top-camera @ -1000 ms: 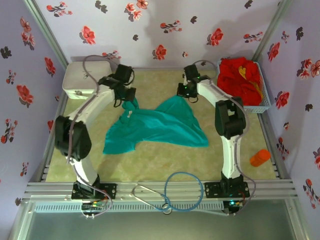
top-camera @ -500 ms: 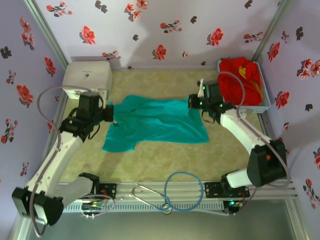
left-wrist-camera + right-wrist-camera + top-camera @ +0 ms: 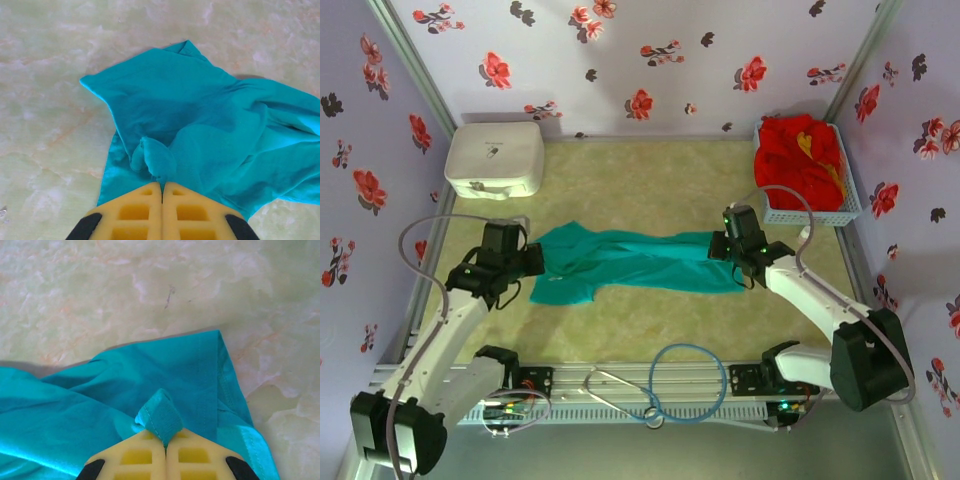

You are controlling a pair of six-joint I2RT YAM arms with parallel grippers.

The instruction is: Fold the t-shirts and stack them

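arms: left arm (image 3: 448, 338) and right arm (image 3: 817, 296) were white-shelled links with black joint housings | hands: left hand (image 3: 161, 188), right hand (image 3: 166, 441) had yellow fingers (image 3: 134, 214) moulded with rectangular pockets, black backing at the outer corners | cabling: loose grey cable (image 3: 417, 238) looped off each arm | bases (image 3: 506, 379): black

White box (image 3: 493, 158) back left, white basket (image 3: 815, 215) back right, blue stethoscope (image 3: 690, 346) in front
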